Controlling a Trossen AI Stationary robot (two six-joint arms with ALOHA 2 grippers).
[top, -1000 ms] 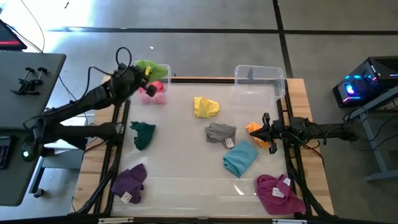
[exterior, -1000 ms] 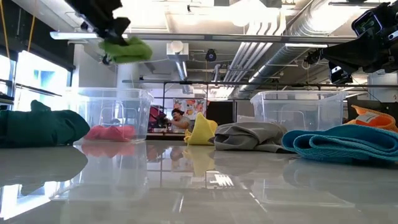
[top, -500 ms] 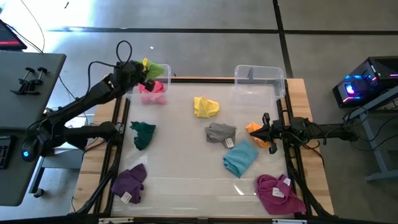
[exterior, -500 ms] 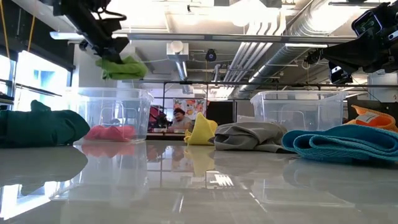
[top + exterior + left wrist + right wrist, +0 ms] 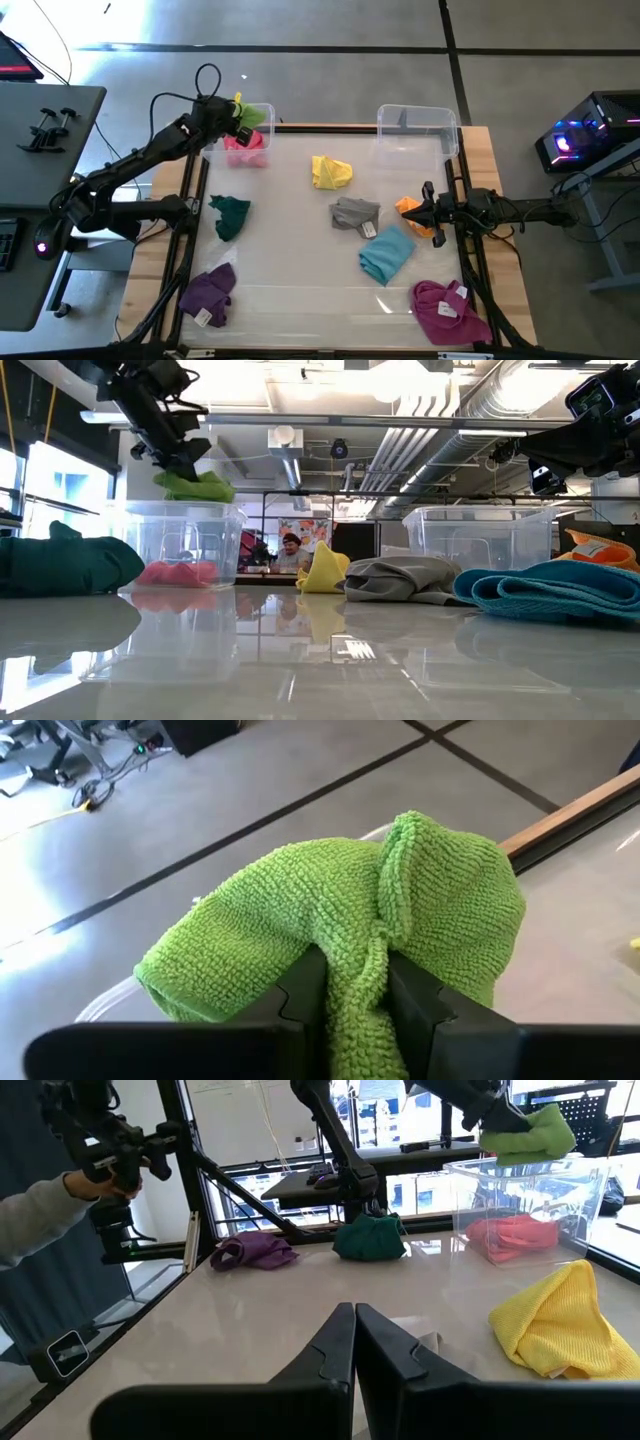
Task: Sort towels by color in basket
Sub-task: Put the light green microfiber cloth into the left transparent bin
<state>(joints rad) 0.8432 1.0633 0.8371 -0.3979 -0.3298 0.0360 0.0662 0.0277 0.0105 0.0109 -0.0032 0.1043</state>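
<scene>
Green towel held over the left bin

Table (image 5: 300,250) first: glossy white top, wooden edges, arms mounted at either side. Two clear plastic bins stand at the far edge. Left bin (image 5: 185,545) sits directly under the left gripper (image 5: 352,1005); right bin (image 5: 417,128) stands beyond the right gripper (image 5: 355,1342), on its own side of the table.

Left arm reaches out over the left bin. Its fingers (image 5: 300,1000) pinch a fold of the green towel (image 5: 350,930), jaws narrow with the cloth between them. Towel hangs at rim height of the bin in the low view; whether it touches the rim cannot be told. Pink towel (image 5: 175,573) lies in the bottom of that bin, straight below the gripper.

Right arm waits at the right table edge, jaws pressed together, nothing in them. Orange towel (image 5: 408,208) lies just beside its tip.

Loose towels, by apparent size:
- magenta towel (image 5: 445,310), near corner on the right arm's side
- light blue towel (image 5: 387,253), near the right gripper, toward the table's middle
- purple towel (image 5: 210,293), near corner on the left arm's side
- dark teal towel (image 5: 231,215), well apart from the left gripper, by the left edge
- grey towel (image 5: 354,214), between the two grippers
- yellow towel (image 5: 330,172), between the bins

A person's sleeve and hand (image 5: 95,1185) show beyond the table in the right wrist view.
</scene>
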